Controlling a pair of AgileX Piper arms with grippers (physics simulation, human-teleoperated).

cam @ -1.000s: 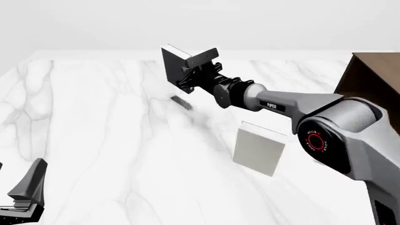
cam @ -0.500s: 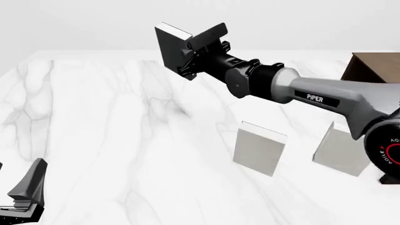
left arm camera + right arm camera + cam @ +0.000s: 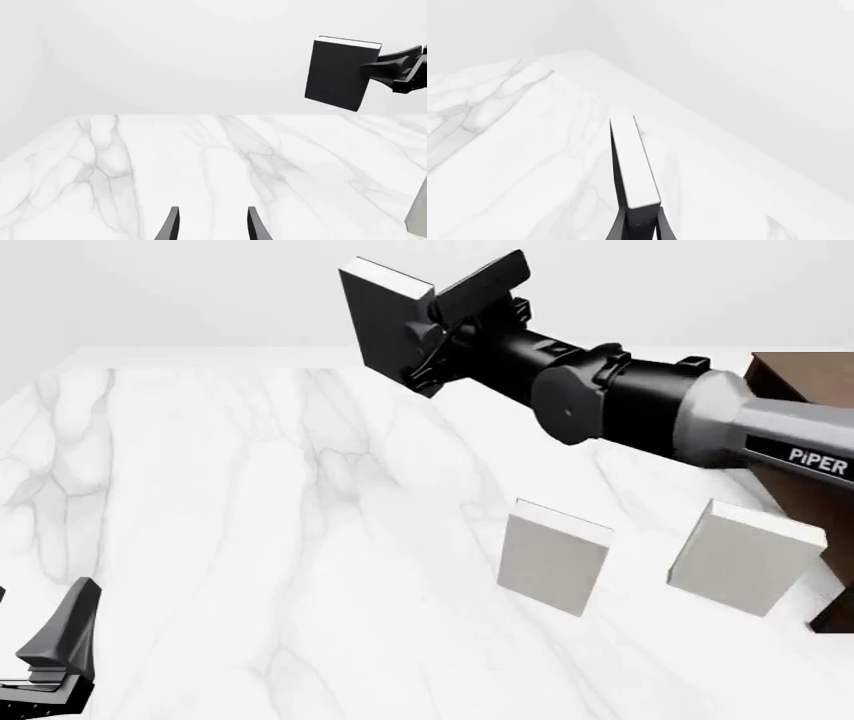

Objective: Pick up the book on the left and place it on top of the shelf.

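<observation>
— Marble, white with grey veins, that's the table [image 3: 200, 540] filling most of the front view. What's the biggest thing above it?

— Right arm [image 3: 694, 425], stretched from the right edge toward the upper middle, forearm nearly level and rising slightly toward its tip, held well clear of the tabletop.

— And the brown bit behind it?

— Shelf [image 3: 801, 385], dark wood, only a corner showing at the right edge, partly covered by the arm.

— Where's the book?

— Up in the air, upper middle of the front view. Right gripper [image 3: 447, 325] is clamped onto the book [image 3: 380, 325], its fingers pinching the covers at one edge. The book stands upright, long axis roughly vertical and leaning slightly, dark cover broadside to the left, white pages showing along the top. From the right wrist view the book [image 3: 634, 165] runs straight away from the fingers, page edge facing the camera.

— Other books?

— Two pale books standing on the table at lower right: one [image 3: 554, 555] in the middle, the other [image 3: 741, 560] close to the shelf.

— Left side?

— Left gripper [image 3: 210, 227] sits low at the bottom left corner, fingers parted with nothing between them.
</observation>
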